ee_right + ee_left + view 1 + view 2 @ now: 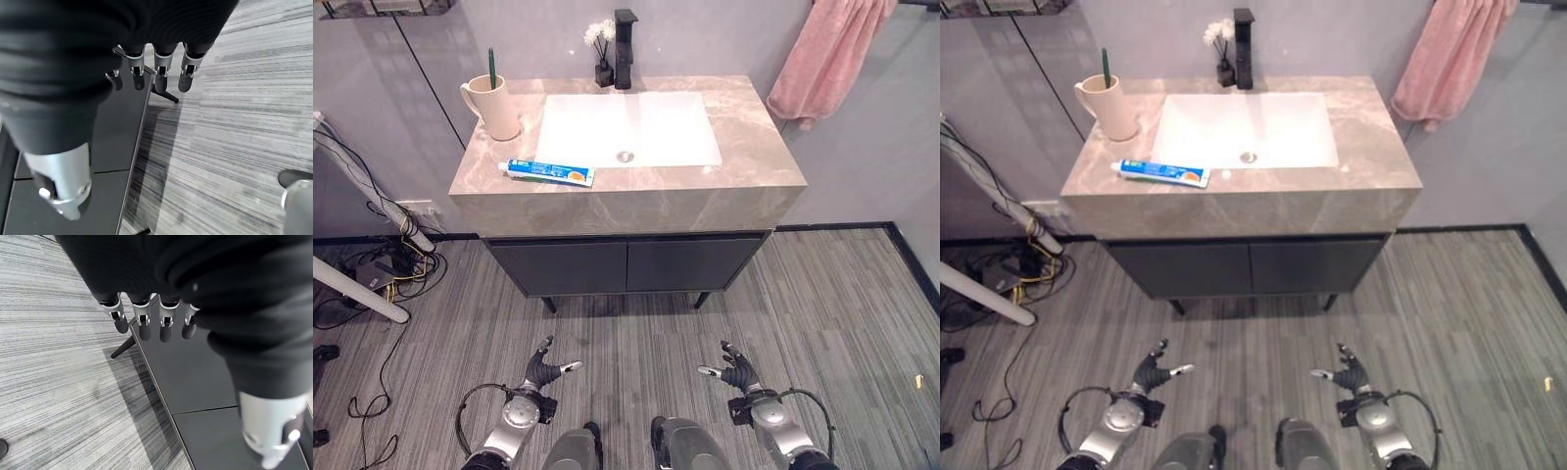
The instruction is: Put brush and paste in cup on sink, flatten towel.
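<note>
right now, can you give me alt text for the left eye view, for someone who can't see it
A toothpaste tube lies flat on a marble sink counter in front of the white basin's left part, and a beige cup at the back left corner holds a green toothbrush. A pink towel hangs bunched on the wall at right. Both the left hand and right hand hang open and empty over the floor.

Marble counter (pixel 744 181): cup (pixel 495 106), toothpaste (pixel 549 172)

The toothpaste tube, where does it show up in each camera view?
Left eye view: toothpaste tube lies flat on the counter's front left, before the basin.
Right eye view: same spot.
Left wrist view: not in it.
Right wrist view: not in it.
Shared landmark: the cup, behind the tube.
</note>
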{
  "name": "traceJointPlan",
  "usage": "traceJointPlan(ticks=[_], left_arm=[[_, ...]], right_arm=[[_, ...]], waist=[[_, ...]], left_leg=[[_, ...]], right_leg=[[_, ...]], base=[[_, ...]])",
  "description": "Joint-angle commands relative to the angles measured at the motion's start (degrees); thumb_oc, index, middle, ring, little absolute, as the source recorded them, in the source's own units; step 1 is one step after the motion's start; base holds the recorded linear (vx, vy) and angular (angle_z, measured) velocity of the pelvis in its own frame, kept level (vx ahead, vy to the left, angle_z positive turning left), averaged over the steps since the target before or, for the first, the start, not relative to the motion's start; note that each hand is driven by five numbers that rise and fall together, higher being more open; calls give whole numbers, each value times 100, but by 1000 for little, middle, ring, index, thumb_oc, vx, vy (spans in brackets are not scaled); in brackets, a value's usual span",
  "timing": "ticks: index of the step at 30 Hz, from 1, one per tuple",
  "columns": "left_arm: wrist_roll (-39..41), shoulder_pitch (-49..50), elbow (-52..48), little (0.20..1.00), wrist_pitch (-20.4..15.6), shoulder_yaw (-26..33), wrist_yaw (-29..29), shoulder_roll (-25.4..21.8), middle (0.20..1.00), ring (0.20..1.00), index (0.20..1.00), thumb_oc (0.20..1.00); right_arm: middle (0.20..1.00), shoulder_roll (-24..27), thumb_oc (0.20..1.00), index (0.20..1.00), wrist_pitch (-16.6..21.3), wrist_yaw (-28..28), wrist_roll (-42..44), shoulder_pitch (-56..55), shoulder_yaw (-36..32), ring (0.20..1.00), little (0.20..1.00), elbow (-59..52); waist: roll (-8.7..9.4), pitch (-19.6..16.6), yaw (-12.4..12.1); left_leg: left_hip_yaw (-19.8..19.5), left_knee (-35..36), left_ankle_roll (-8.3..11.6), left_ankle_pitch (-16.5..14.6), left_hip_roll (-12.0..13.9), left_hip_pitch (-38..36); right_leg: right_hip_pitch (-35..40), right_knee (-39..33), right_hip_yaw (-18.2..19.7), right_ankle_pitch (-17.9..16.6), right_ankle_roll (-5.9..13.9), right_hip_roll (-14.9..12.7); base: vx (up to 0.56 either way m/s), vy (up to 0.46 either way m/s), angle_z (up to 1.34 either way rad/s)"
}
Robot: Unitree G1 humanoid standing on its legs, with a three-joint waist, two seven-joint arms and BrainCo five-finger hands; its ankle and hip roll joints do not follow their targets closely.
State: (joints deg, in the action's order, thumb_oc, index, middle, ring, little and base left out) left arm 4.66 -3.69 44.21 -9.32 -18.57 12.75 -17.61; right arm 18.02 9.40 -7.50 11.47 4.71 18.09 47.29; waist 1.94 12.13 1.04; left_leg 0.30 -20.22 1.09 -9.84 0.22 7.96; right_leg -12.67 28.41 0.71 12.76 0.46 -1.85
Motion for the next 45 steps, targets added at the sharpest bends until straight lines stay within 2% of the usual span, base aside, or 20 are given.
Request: traceJointPlan(ticks=[1, 12, 18, 24, 33, 45], left_arm=[[188, 93, -238, 1000, -159, 168, 54, -52, 1000, 1000, 1000, 1000], [235, 177, -152, 1000, -171, 180, 20, -38, 1000, 1000, 1000, 1000], [258, 173, -68, 1000, -151, 171, 24, -16, 1000, 1000, 1000, 1000], [305, 148, 64, 1000, -134, 149, 34, 24, 1000, 1000, 1000, 1000], [301, 141, 199, 1000, -124, 65, 36, 102, 1000, 1000, 1000, 1000], [209, 132, 277, 1000, -76, 58, 56, 91, 1000, 1000, 1000, 1000]], right_arm=[[1000, 116, 1000, 1000, 216, -206, -78, -1, -151, 1000, 1000, -110], [1000, 72, 1000, 1000, 202, -158, 5, -99, -158, 1000, 1000, -143], [1000, 108, 1000, 1000, 182, -207, -68, -105, -133, 1000, 1000, -137], [1000, 143, 1000, 1000, 156, -247, -137, -118, -135, 1000, 1000, -193], [1000, 176, 1000, 1000, 147, -281, -148, -145, -161, 1000, 1000, -106], [1000, 125, 1000, 1000, 138, -298, -143, -154, -142, 1000, 1000, -80]], waist=[[2, -181, 44], [-5, -268, 45], [-11, -380, 42], [24, -451, 53], [16, -576, 30], [-4, -586, 61]], left_leg=[[141, -109, -140, 124, -191, 90], [126, 355, -139, 339, -173, -11], [84, 1175, -110, 719, -154, -334], [-1, 1603, -79, 903, -121, -568], [-16, 1767, -8, 937, -67, -731], [-36, 1784, 2, 878, -32, -867]], right_leg=[[328, -547, -227, -548, 295, -89], [422, -973, -212, -726, 306, -19], [601, -1531, -212, -945, 323, 34], [816, -1958, -248, -1096, 311, 79], [1134, -2468, -245, -1284, 309, 68], [1180, -2264, -199, -1129, 282, 94]], base=[[0, 0, 0], [0, 0, 0], [16, -10, 0], [44, -40, 0], [37, -26, 5], [18, -8, 0]])
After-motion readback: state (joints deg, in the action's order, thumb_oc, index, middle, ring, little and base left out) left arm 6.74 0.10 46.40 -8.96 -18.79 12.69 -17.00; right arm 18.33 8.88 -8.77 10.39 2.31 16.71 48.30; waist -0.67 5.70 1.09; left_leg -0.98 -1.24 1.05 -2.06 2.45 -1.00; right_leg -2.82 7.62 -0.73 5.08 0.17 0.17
